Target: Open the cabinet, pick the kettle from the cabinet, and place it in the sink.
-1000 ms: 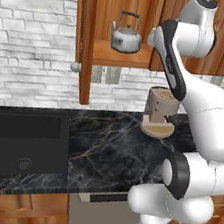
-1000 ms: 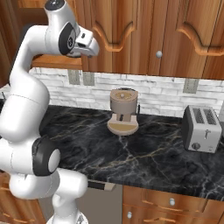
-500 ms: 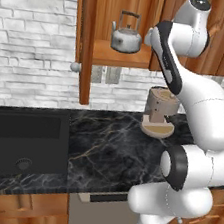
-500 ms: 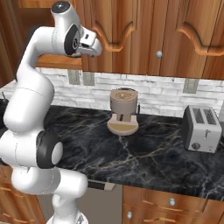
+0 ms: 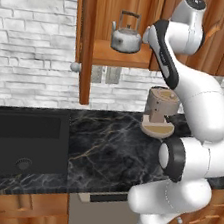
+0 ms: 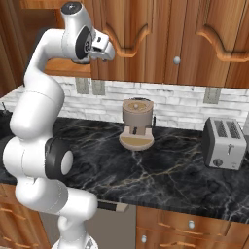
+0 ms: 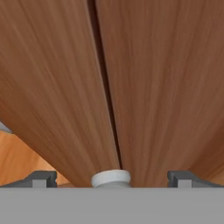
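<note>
Silver kettle (image 5: 126, 37) partly behind arm

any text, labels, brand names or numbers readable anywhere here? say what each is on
None: no words, numbers or signs can be read in any view.
The kettle, the toaster, the wooden grinder-like appliance and the cabinet doors all show plain surfaces with no lettering or marks.

Wooden coffee grinder (image 6: 137, 127) on black marble counter (image 6: 175, 177), silver toaster (image 6: 224, 143)
</note>
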